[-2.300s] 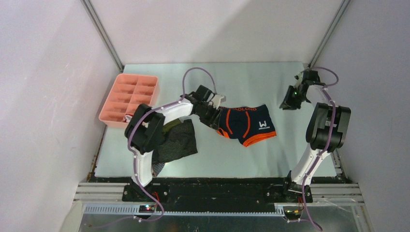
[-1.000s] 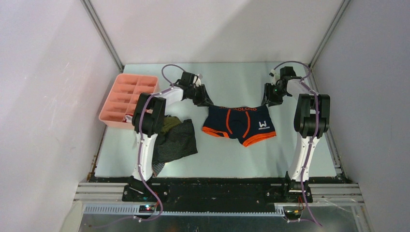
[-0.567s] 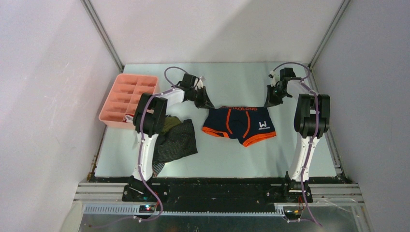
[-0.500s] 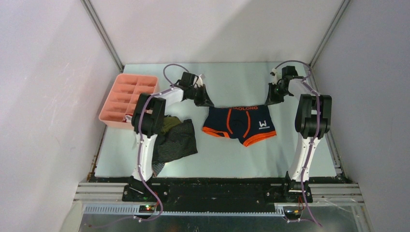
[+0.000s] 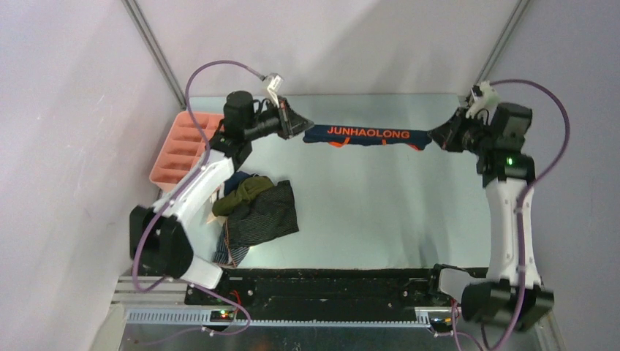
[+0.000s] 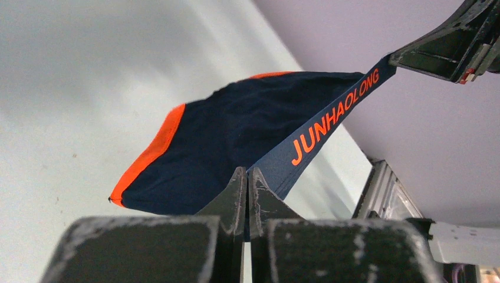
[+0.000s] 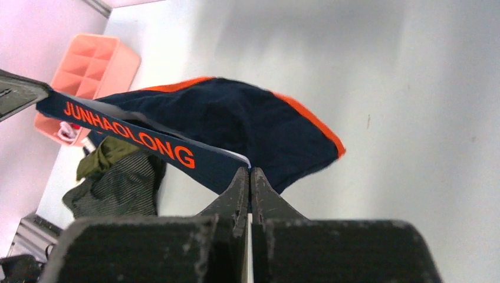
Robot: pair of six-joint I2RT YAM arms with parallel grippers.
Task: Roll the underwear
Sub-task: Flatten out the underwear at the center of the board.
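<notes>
My left gripper (image 5: 300, 129) and right gripper (image 5: 434, 138) are each clamped tight on one end of the waistband of the one navy brief (image 5: 365, 136). Between them it hangs taut in the air over the far part of the table (image 5: 380, 212). One pile (image 5: 257, 212) lies near left; I count two pieces for sure, olive and striped. One pink tray (image 5: 186, 139) sits far left.

Heap (image 5: 256, 212) and tray (image 5: 183, 142) at left; seemingly free table (image 5: 380, 212) rightward.
</notes>
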